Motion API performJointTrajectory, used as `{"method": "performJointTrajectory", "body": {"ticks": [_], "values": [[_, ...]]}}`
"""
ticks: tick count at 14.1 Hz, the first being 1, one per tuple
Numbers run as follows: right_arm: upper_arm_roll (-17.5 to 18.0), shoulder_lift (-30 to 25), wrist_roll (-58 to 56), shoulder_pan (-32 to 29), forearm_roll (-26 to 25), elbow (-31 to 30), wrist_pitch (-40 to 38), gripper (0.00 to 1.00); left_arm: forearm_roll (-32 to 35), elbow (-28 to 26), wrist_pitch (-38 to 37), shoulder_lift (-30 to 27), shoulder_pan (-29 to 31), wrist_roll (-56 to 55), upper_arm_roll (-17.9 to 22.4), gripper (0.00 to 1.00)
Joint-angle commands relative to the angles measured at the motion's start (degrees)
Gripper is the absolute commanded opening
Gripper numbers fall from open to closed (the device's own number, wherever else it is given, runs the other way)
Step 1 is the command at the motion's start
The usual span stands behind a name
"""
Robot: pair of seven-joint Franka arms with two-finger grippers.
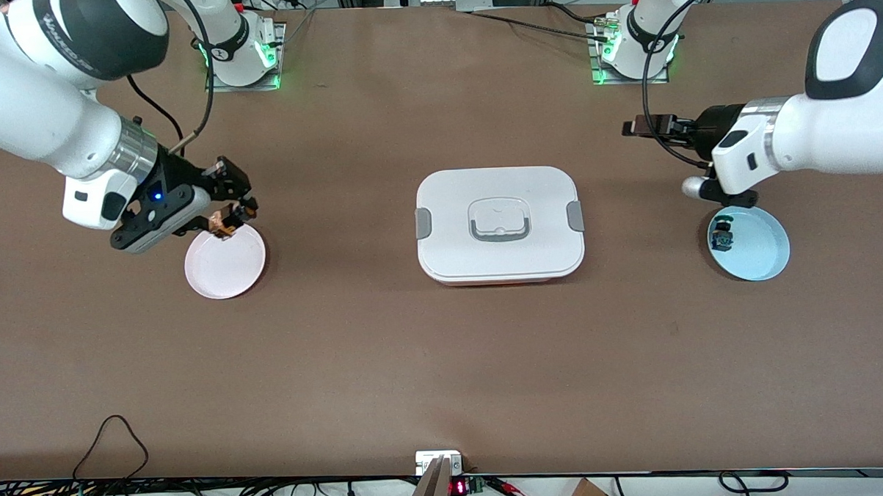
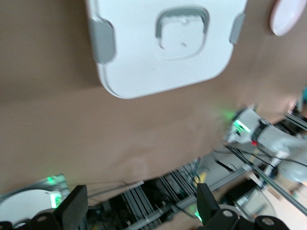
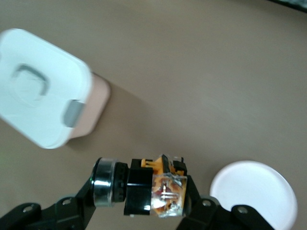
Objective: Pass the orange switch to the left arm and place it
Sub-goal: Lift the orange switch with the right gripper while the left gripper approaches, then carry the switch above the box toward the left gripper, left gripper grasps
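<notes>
My right gripper (image 1: 229, 215) is shut on the orange switch (image 1: 224, 225) and holds it high in the air, well above a white plate (image 1: 225, 266). In the right wrist view the switch (image 3: 153, 189) lies crosswise between the fingers, its orange and clear body beside its black ring and silver end. The white box (image 1: 499, 224) sits closed at the table's middle; it also shows in the left wrist view (image 2: 163, 43) and in the right wrist view (image 3: 38, 105). My left gripper (image 1: 637, 127) is open and empty, in the air over bare table between the left arm's base and a blue plate (image 1: 763, 251); its fingers (image 2: 72, 206) stand wide apart.
A small blue-and-green switch (image 1: 722, 236) lies on the blue plate at the left arm's end. The white plate also shows in the right wrist view (image 3: 254, 194). Cables and a power strip (image 1: 439, 462) run along the table edge nearest the front camera.
</notes>
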Motion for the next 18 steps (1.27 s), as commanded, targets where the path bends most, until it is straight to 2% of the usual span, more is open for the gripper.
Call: {"method": "performJointTrajectory", "body": {"ticks": [1,3,5,7,10,13,15,18], "values": [[1.28,-0.57,-12.25,0.57,8.28,-0.01,2.52,0.00,-10.23,2.05,-3.56,3.91,-0.39,1.07,-0.55,1.00],[2.43,-0.57,-21.40,0.66,15.13,-0.10,2.89,0.00,-19.19,1.62,-2.34,5.49,-0.31,0.98,-2.57,1.00],[3.57,-0.48,-30.72,1.36,23.91,-0.45,2.89,0.00,-26.68,1.17,2.12,5.59,-0.31,0.98,-4.68,1.00],[3.75,-0.22,-38.72,3.29,30.00,-0.89,2.80,0.00,-31.25,-0.05,10.10,6.03,-0.31,0.72,-8.80,1.00],[4.02,0.57,-50.59,6.11,39.04,-1.68,2.27,0.00,-43.36,-2.24,18.99,7.35,-0.31,0.63,-13.11,1.00],[4.19,1.54,-56.50,8.13,47.31,-2.03,2.18,0.00,-53.22,-4.79,28.04,7.08,-0.13,0.54,-18.64,1.00],[4.19,2.41,-60.45,9.27,52.41,-2.29,2.89,0.00,-57.37,-5.77,32.19,7.00,-0.04,1.24,-21.90,1.00],[4.19,3.03,-63.28,9.98,58.57,-2.56,3.15,0.00,-57.91,-6.03,32.38,6.56,0.05,2.90,-24.36,1.00]]}}
